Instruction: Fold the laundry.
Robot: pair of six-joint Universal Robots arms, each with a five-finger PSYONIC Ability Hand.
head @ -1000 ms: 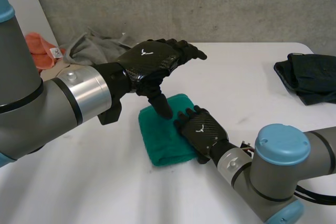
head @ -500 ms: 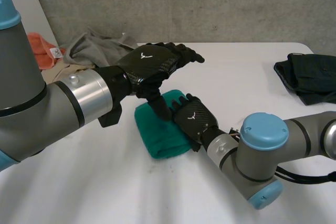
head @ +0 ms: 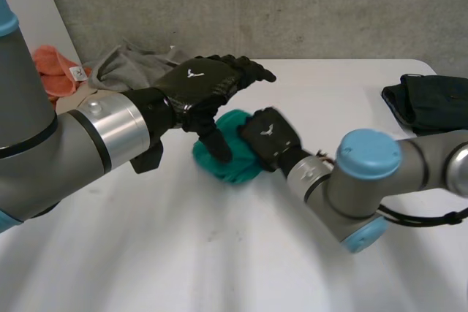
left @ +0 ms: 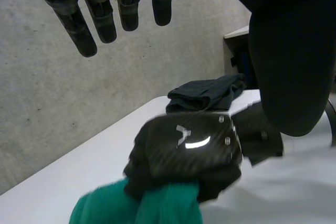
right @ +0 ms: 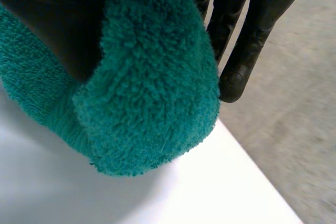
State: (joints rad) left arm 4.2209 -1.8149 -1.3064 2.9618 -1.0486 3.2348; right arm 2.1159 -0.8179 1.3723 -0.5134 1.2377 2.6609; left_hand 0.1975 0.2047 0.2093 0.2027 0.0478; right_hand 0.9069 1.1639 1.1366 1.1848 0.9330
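Observation:
A green towel hangs bunched up in my right hand over the middle of the white table. My right hand is on its right side, shut on it. In the right wrist view a thick fold of the towel sits pinched between thumb and fingers. My left hand hovers open just above the towel, fingers straight, thumb pointing down at the towel's top. From the left wrist, the right hand shows gripping the towel below my straight fingers.
A grey garment pile and an orange cloth lie at the table's back left. A dark folded garment sits at the right edge. A concrete wall stands behind the table.
The right hand went from flat on the folded towel to curled round it, and lifted it up and back so it bunched up. The left hand stayed open, shifting slightly left.

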